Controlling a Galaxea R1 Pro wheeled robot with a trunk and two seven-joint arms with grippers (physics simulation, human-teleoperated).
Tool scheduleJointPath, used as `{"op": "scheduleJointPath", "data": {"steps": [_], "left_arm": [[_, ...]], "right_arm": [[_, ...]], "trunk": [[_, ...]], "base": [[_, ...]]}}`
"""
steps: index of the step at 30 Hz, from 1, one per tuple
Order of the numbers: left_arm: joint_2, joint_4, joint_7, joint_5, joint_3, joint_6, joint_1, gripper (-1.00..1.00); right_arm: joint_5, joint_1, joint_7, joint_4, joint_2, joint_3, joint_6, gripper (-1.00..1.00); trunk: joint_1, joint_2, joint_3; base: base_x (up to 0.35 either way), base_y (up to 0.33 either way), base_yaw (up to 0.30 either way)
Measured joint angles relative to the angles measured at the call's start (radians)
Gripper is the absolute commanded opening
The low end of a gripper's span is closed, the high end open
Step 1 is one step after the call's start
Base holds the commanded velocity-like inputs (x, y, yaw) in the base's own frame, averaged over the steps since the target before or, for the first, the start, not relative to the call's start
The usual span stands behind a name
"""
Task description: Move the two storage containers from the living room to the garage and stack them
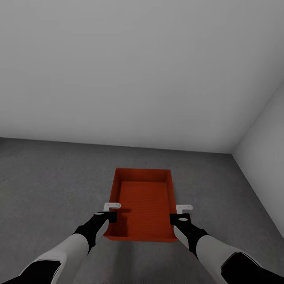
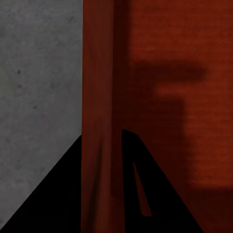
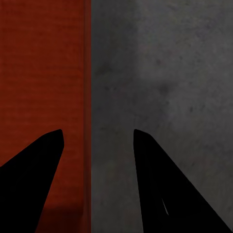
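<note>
The floor (image 1: 47, 185) here is dark grey concrete w/ plain pale walls (image 1: 138, 67) round it, so I'd say this is the garage. One orange-red bin (image 1: 144, 203) is down low in front of the robot, open side up, near the corner. I can't tell if it sits flat on the floor or hangs just above it.

The step looks like setting this bin down. To do it well: keep both sides level, lower it slow, let go of both walls at once, then lift the arms straight up so the thin walls don't get dragged.

Left hand (image 1: 111, 212): in its wrist view the bin's long wall (image 2: 99, 121) runs between the two fingers, which sit close on each side, so it looks pinched on that wall.

Right hand (image 1: 181, 213): its fingers are spread apart, and the other long wall (image 3: 87, 97) passes between them w/ gaps both sides, not squeezed. It holds nothing.
</note>
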Motion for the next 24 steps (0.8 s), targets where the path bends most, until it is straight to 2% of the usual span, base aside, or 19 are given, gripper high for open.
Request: {"op": "scheduleJointPath", "data": {"steps": [12, 24], "left_arm": [[0.0, 0.0, 0.0, 0.0, 0.0, 0.0, 0.0, -1.0], [0.0, 0.0, 0.0, 0.0, 0.0, -0.001, 0.0, -1.0]], "right_arm": [[0.0, 0.0, 0.0, -0.001, 0.0, 0.0, 0.001, -1.0], [0.0, 0.0, 0.0, 0.0, 0.0, 0.0, -0.001, -1.0]], "trunk": [[0.0, 0.0, -0.019], [0.0, 0.0, -0.021]], "base": [[0.0, 0.0, 0.0], [0.0, 0.0, 0.0]]}}
